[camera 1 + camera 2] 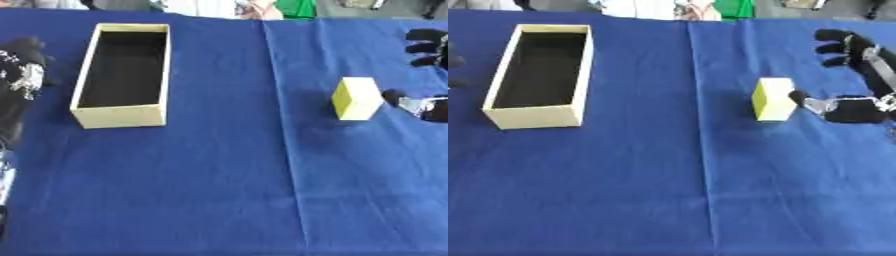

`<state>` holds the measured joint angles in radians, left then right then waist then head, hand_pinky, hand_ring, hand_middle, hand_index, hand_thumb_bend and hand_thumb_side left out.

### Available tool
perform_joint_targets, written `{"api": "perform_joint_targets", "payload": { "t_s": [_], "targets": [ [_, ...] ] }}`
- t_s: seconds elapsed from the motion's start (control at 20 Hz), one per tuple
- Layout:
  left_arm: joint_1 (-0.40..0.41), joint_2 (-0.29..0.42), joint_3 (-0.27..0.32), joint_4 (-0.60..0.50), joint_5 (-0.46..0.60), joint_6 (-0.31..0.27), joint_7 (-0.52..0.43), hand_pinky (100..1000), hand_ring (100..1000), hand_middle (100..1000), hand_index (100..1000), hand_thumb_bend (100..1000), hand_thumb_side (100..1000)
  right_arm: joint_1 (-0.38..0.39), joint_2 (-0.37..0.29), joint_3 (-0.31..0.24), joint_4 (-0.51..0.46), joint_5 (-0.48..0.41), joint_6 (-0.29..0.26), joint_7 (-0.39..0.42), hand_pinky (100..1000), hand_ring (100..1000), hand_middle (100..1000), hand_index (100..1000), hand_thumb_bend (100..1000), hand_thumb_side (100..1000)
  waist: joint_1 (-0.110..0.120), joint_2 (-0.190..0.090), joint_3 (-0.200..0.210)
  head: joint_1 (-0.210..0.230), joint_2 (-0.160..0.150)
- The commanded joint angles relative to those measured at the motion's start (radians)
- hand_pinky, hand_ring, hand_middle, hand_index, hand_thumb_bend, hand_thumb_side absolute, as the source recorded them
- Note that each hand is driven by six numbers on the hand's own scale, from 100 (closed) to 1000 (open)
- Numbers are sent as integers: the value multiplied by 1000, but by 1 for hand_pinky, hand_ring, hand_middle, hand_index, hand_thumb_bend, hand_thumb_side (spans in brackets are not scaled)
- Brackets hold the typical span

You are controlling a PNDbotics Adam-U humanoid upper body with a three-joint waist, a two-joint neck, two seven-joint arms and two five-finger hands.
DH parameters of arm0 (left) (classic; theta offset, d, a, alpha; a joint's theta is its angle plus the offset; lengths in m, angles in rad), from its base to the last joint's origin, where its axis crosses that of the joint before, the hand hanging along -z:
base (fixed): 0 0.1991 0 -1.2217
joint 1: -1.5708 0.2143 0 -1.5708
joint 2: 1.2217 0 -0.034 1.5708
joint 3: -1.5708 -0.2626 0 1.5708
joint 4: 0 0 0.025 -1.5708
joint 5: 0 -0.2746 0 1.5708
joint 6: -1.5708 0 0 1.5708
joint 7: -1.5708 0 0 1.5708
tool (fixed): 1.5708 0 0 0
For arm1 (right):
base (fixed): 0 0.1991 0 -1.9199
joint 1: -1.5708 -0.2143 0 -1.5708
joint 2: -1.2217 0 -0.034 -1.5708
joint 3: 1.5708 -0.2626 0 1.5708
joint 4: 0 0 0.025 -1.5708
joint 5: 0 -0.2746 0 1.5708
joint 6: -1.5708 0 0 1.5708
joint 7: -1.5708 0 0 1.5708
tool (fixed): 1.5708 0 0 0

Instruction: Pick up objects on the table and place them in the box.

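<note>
A yellow block (773, 99) stands upright on the blue cloth, right of centre. My right hand (852, 108) is just to its right, spread open, with the thumb tip (798, 96) close beside the block's right face and the fingers (835, 47) held apart farther back. Whether the thumb touches the block I cannot tell. An open, pale yellow box (120, 116) with a dark inside lies at the left, long side running away from me, holding nothing I can see. My left hand (19, 75) shows at the left edge, beside the box.
Blue cloth (227, 190) covers the whole table, with a fold line running down the middle. Beyond the far edge are white and green things (293, 7).
</note>
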<state>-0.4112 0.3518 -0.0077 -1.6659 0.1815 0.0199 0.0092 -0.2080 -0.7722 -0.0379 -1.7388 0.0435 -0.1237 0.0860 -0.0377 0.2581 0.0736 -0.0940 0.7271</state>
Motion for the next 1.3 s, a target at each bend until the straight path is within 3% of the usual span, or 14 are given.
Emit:
{"api": "perform_joint_targets", "payload": {
  "t_s": [0.05,0.25,0.7,0.8,0.9,0.95,1.05,1.2,1.3],
  "targets": [
    [-7,24,4,-18,-22,-17,-30,629,798,783,828,100,320,-13,-63,0,-10,9,-1,15,779,863,878,925,477,139,2,-17,-1,-5,-1],
    [-7,25,5,-16,-36,-22,-43,632,800,785,836,100,267,-27,-88,13,6,11,-2,33,778,862,874,923,475,136,1,-18,1,-10,1],
    [-6,27,2,-14,-50,-27,-66,632,799,786,838,100,299,-88,-144,54,80,46,-7,93,783,870,874,927,474,128,-4,-19,6,-19,4],
    [-6,28,0,-14,-51,-28,-73,632,799,786,838,129,332,-106,-156,69,103,55,-10,113,786,875,874,929,475,127,-5,-19,8,-21,5],
    [-7,29,0,-14,-57,-29,-81,630,798,784,835,234,383,-125,-166,84,122,67,-15,134,788,878,875,930,475,126,-7,-19,10,-23,6],
    [-8,30,0,-14,-64,-31,-85,627,795,780,836,343,385,-133,-170,90,130,72,-18,143,789,880,876,931,474,126,-8,-19,11,-24,6],
    [-8,32,-1,-15,-85,-33,-98,625,793,777,843,427,350,-147,-176,100,144,84,-24,156,790,882,877,932,475,126,-9,-19,13,-27,8],
    [-7,31,-1,-14,-104,-36,-119,625,793,776,848,439,304,-163,-180,111,160,97,-33,171,792,885,879,933,475,125,-11,-18,16,-31,11],
    [-8,31,-2,-15,-109,-39,-128,627,795,778,856,402,264,-172,-182,118,168,108,-38,181,794,887,880,934,475,124,-12,-18,18,-34,13]
  ]
}}
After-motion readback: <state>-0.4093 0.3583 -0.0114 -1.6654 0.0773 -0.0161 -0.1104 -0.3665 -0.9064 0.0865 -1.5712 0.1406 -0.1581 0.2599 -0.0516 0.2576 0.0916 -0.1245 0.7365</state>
